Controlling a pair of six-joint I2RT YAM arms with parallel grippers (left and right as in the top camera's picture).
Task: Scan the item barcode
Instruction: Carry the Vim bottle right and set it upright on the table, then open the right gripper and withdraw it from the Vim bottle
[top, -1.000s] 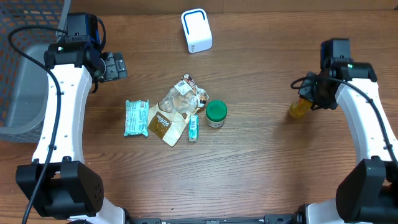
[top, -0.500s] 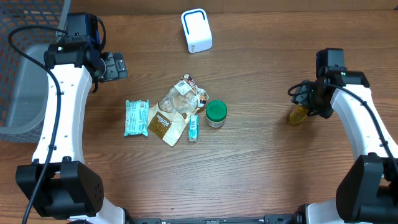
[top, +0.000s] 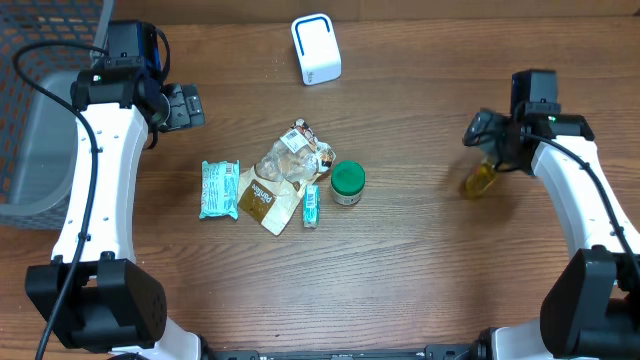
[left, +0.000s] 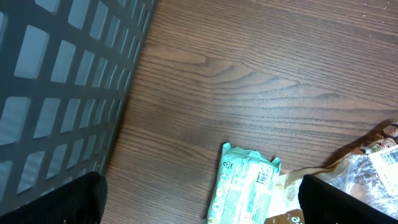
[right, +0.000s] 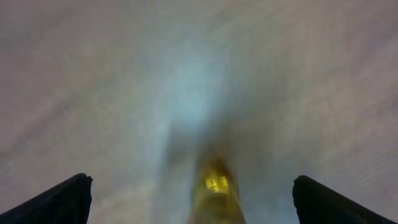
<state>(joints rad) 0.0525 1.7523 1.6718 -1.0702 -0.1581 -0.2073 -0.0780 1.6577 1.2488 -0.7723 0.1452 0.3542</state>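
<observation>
Yellow item (top: 479, 181), possibly a small bottle though the wrist view is blurred, lies on the wooden table (top: 420, 280) at the right side. The right gripper (top: 481, 130) hangs just above it, jaws spread wide and holding nothing. The white scanner (top: 316, 48) stands at the far edge, well apart. At the centre sit a green-lidded jar (top: 347, 182) and a teal packet (top: 218, 189). The left gripper (top: 187, 105) is also wide open and empty, near a mesh basket (top: 40, 130).

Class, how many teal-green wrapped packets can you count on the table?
2: a larger teal packet left of the crumpled bags, and a small teal bar beside the green-lidded jar. The bags may hide more.
</observation>
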